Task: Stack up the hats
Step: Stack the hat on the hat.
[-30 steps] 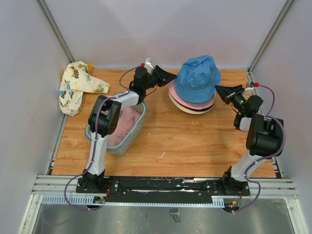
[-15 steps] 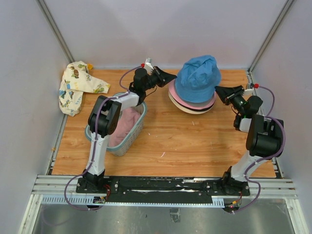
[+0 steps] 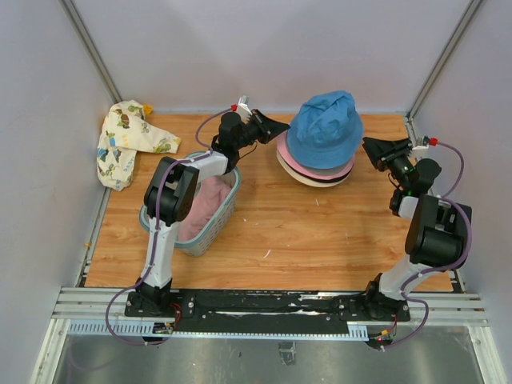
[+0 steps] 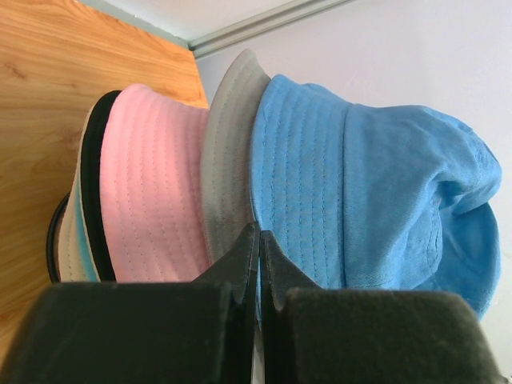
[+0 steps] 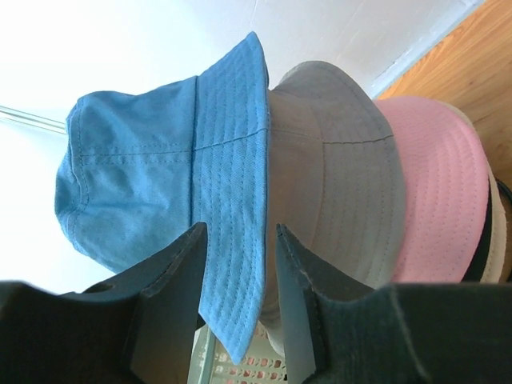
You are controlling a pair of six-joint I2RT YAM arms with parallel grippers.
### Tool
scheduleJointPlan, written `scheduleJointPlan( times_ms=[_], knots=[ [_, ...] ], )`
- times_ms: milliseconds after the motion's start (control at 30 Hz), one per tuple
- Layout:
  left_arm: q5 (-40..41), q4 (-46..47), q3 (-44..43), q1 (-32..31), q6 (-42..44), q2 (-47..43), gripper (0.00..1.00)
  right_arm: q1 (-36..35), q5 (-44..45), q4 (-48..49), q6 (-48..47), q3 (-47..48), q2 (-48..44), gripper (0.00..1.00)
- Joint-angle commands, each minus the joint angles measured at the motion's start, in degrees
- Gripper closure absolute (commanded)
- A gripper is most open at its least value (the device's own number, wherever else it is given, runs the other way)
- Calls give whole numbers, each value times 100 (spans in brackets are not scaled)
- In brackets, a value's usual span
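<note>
Top external view, hats (image 3: pixel 323 132) stacked between left pincer (image 3: pixel 284 126), right pincer (image 3: pixel 367 145)

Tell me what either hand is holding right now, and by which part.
The blue hat is held. The left hand is shut on the blue hat's brim; the right hand is open, clear of the blue hat.

The left arm (image 3: pixel 170 192) was extended from the near edge of the table (image 3: pixel 304 232) toward its far middle, and the left gripper (image 3: pixel 282 126) was pointed rightward with its jaws shut on the blue hat's brim. The right arm (image 3: pixel 434 228) was raised beside the right edge, and the right gripper (image 3: pixel 369 146) was aimed leftward with its jaws parted.
</note>
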State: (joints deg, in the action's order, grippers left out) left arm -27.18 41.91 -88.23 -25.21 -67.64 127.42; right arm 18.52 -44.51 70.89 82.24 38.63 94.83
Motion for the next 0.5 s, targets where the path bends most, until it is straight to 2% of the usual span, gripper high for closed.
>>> scheduleJointPlan(
  times_ms=[0,167,467],
  knots=[
    [-124,120,100,-28,191,-33,99,80,57,156,43,325,135,59],
    [-171,42,52,-28,268,1,99,15,70,522,352,695,506,59],
    [-224,-25,51,-32,359,-24,99,-213,83,36,134,1234,754,59]
  ],
)
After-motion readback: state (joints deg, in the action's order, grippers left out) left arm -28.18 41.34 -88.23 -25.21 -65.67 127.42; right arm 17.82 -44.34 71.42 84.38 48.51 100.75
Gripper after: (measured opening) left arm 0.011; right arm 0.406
